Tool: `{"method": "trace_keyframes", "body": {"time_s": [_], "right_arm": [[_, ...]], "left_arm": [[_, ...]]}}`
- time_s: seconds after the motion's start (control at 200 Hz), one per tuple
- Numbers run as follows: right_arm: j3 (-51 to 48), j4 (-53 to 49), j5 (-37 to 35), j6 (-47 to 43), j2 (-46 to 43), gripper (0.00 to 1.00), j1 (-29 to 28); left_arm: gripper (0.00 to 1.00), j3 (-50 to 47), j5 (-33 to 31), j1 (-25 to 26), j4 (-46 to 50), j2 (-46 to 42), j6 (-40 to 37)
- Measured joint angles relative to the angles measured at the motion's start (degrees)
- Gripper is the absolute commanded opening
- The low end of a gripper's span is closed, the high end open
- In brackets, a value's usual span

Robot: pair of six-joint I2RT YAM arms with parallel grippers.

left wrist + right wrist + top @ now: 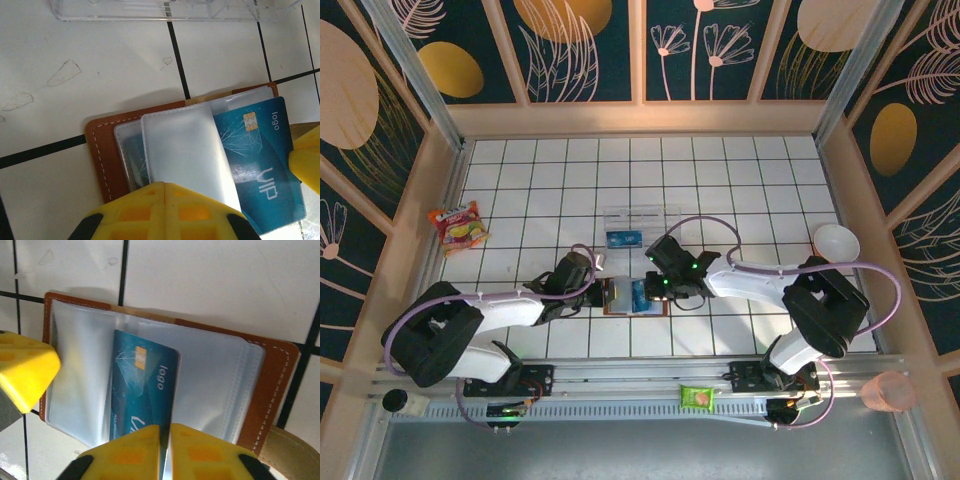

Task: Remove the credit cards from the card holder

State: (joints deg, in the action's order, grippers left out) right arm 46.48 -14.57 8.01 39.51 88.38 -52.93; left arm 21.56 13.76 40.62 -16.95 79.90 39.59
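The brown card holder (612, 297) (102, 155) (272, 385) lies open on the white tiles between both grippers. Across its clear sleeves rests a blue credit card (640, 296) (255, 150) (142, 380) with a chip. Another blue card (132, 160) shows inside a sleeve. My left gripper (604, 290) (165, 186) is shut, its tips pressing on a clear sleeve (182, 145). On the holder's right stands my right gripper (656, 290) (165, 432), jaws a narrow slit apart, the loose card's edge running into that slit. A third blue card (624, 238) lies in the clear box.
A clear plastic box (642, 216) (175, 12) sits just behind the holder. A red snack packet (460, 225) lies far left, a white bowl (835, 242) far right. A green packet (699, 397) and a pink cup (887, 392) are at the near rail.
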Motion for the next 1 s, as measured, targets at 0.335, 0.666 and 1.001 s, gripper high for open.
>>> {"method": "trace_keyframes", "body": {"time_s": [0.335,0.666,1.001], "right_arm": [[-2.14,6.47,2.95,0.13,0.04,0.15,0.39],[-2.4,4.42,0.02,-3.21,-6.56,0.0,0.44],[3.5,0.98,-3.98,-22.32,-17.4,0.0,0.59]], "left_arm": [[0.0,0.0,0.83,0.0,-0.87,0.52,0.0],[0.0,0.0,0.85,0.0,-0.85,0.52,0.0],[0.45,0.0,-0.94,-0.59,5.14,-7.17,0.07]]}}
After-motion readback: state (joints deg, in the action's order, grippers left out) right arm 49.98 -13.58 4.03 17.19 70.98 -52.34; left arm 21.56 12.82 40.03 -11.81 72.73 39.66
